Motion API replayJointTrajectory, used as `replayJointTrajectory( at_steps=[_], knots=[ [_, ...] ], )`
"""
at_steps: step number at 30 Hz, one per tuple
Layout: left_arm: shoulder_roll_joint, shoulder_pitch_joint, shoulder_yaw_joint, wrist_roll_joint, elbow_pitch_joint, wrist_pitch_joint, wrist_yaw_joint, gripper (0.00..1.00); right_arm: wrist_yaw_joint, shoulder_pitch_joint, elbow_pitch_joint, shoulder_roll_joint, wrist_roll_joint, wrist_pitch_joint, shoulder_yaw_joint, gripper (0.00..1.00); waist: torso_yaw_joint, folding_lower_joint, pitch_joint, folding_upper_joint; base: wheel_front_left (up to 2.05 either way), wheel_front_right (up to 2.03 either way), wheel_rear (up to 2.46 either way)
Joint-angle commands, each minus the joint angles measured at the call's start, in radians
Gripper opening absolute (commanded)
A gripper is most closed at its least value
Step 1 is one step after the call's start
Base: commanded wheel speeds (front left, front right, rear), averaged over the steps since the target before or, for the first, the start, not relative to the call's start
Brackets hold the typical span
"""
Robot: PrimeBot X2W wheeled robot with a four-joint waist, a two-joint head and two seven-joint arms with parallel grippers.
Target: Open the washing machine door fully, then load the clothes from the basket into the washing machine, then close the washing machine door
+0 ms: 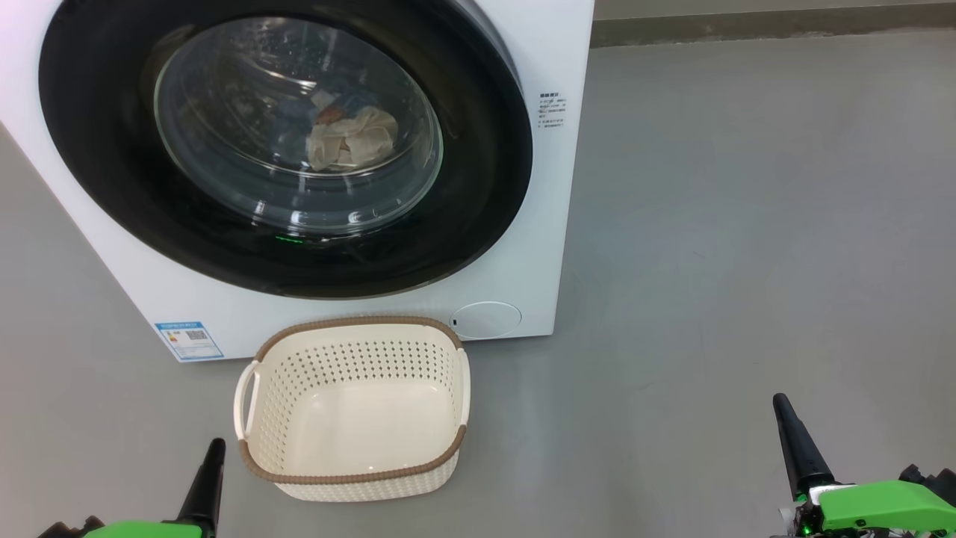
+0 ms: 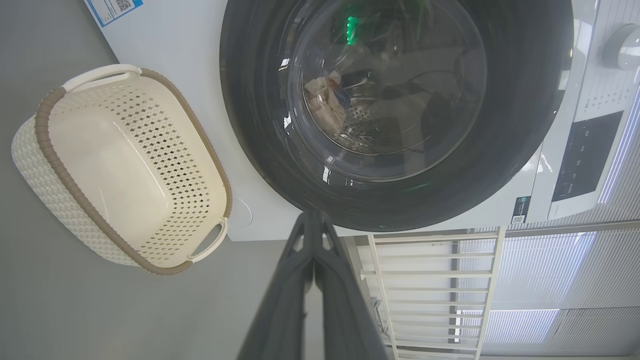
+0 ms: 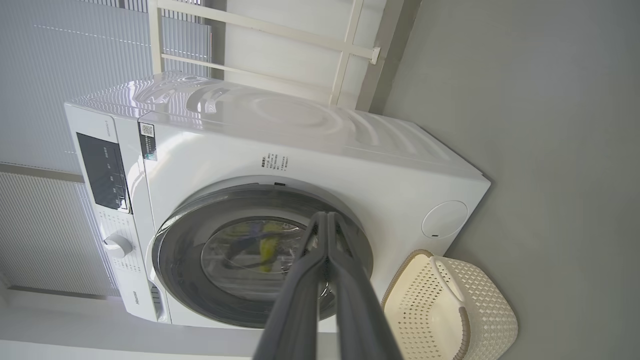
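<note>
Smooth grey floor (image 1: 747,224), dark skirting strip (image 1: 747,30), white barred rack (image 2: 430,273), pale ribbed wall (image 3: 40,225)

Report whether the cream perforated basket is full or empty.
Empty: the cream-white perforated plastic basket has a bare floor, nothing inside.

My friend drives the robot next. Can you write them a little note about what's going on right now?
Left gripper: shut, holding nothing, low at the left, apart from the basket.
Right gripper: shut, holding nothing, over bare floor at the right.
The basket is empty and stands on the floor in front of the washing machine.
The clothes are in the drum, seen through the glass.
The washing machine door looks closed.
Done: the clothes are loaded and the door is closed.
Left: nothing obvious. You could check that the door has latched, which the pictures can't show.
</note>
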State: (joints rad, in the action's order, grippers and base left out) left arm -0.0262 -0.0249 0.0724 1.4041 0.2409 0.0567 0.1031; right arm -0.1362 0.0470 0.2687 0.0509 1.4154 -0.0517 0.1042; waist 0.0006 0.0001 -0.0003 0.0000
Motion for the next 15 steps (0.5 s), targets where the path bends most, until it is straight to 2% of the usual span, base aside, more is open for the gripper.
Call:
replayJointTrajectory(
  at_steps=[1, 15],
  knots=[
    [-0.022, -0.046, 0.031, 0.021, -0.017, 0.009, 0.010, 0.00, 0.005, 0.048, -0.025, 0.006, 0.025, -0.007, -0.017, 0.00, 0.000, -0.0001, 0.000, 0.0000, 0.00, 0.00, 0.00],
    [-0.024, -0.081, 0.040, 0.191, 0.003, 0.053, 0.026, 0.00, 0.005, 0.059, -0.024, 0.005, 0.186, -0.052, 0.001, 0.00, -0.001, -0.0001, 0.003, 0.0000, 0.00, 0.00, 0.00]
  ],
)
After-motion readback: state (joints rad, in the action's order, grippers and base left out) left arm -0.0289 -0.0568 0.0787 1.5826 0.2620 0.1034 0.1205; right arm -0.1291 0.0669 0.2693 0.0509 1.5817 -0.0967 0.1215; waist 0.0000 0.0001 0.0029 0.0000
